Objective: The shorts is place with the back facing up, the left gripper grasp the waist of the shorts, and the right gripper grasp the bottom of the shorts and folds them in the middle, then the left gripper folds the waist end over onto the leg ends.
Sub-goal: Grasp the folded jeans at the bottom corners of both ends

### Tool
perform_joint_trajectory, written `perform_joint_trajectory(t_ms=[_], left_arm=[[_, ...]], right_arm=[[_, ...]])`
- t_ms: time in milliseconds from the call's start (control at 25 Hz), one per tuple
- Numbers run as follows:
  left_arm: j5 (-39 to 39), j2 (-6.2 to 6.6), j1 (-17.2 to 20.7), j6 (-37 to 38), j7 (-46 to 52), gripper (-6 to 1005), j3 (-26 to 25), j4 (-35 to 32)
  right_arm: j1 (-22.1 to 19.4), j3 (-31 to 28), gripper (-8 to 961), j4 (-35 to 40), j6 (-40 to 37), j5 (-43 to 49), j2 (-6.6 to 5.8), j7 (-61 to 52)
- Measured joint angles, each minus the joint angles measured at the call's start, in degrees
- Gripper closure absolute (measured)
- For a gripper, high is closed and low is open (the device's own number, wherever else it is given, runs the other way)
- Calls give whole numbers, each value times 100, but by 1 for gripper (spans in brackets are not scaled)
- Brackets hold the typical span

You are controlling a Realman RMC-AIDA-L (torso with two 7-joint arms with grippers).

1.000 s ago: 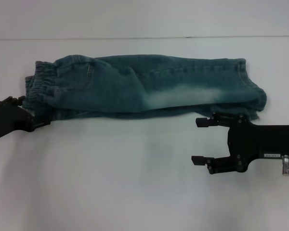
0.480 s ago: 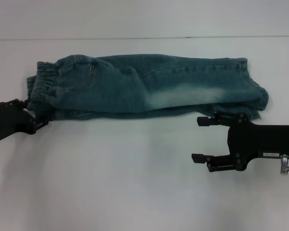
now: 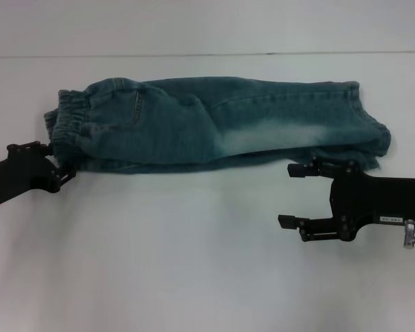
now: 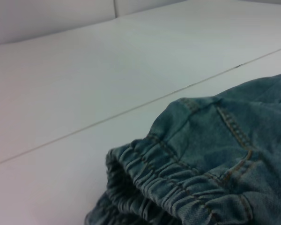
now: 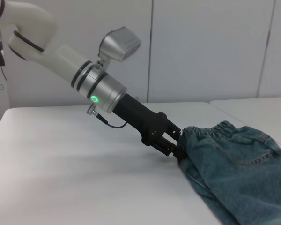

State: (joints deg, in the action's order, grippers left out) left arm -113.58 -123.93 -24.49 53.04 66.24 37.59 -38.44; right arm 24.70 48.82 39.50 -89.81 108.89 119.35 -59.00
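The blue-green denim shorts (image 3: pixel 214 124) lie folded lengthwise across the far half of the white table (image 3: pixel 159 263). The ruffled elastic waist (image 3: pixel 66 128) is at the left and the leg ends (image 3: pixel 370 135) at the right. My left gripper (image 3: pixel 61 171) is closing on the near corner of the waist; the right wrist view shows its fingers at the cloth (image 5: pixel 234 164). The left wrist view shows the waist band (image 4: pixel 154 178) up close. My right gripper (image 3: pixel 289 196) stands open just in front of the leg ends, with nothing between its fingers.
A thin seam line (image 3: pixel 194 54) runs across the table behind the shorts. In the right wrist view the left arm's white and silver links (image 5: pixel 84 70) slope down to the waist, with wall panels behind.
My left gripper has moved to the right with the waist, and the whole shorts have slid a little to the right. The right gripper has drifted slightly right and farther back, still open.
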Motion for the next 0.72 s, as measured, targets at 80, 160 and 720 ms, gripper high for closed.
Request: perform_joint_trajectory(t_ms=[80, 160, 720], left_arm=[[6, -7, 22, 80, -13, 513, -13, -70], [30, -14, 41, 112, -19, 562, -33, -107], [96, -17, 46, 166, -106, 837, -19, -133]], right_arm=[[-4, -25, 61, -1, 4, 0, 0, 4], [-7, -54, 62, -3, 8, 0, 0, 8], [1, -295, 70, -93, 76, -48, 30, 15]])
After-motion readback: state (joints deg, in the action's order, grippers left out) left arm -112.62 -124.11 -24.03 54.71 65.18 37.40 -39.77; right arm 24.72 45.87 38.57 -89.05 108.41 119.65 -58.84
